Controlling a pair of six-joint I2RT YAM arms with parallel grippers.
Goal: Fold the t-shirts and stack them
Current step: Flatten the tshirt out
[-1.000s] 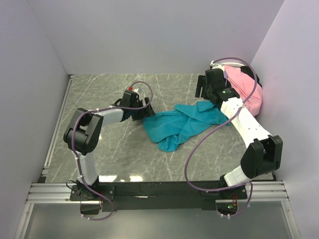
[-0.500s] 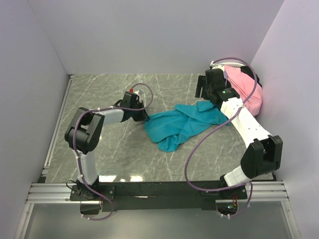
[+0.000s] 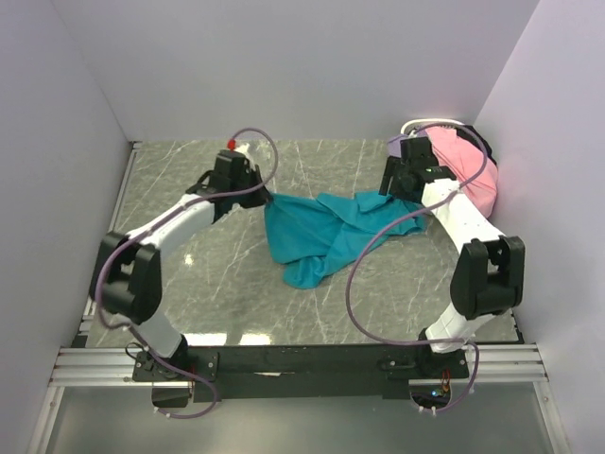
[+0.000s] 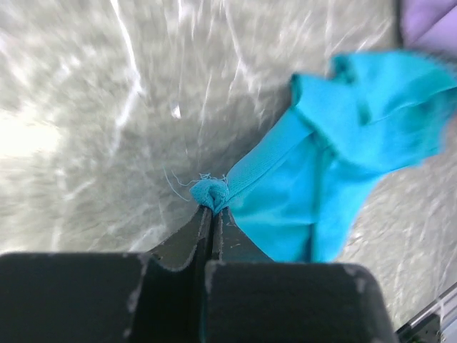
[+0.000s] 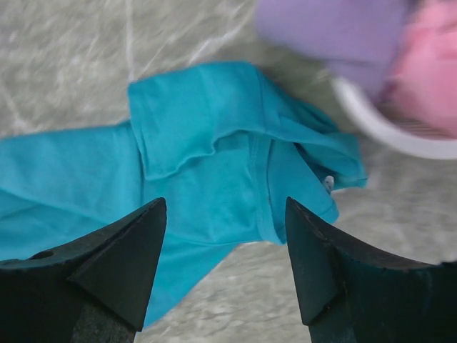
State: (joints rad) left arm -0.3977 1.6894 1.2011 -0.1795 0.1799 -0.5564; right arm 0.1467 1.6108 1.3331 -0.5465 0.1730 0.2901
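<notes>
T-shirt (image 4: pixel 335 164) corner between left fingers (image 4: pixel 178 250)

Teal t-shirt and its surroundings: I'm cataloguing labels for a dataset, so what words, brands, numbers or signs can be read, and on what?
No text can be read anywhere.
teal t-shirt: a small white tag at its edge, too small and blurred to read.
pink t-shirt, white basket: no lettering shows.
</notes>
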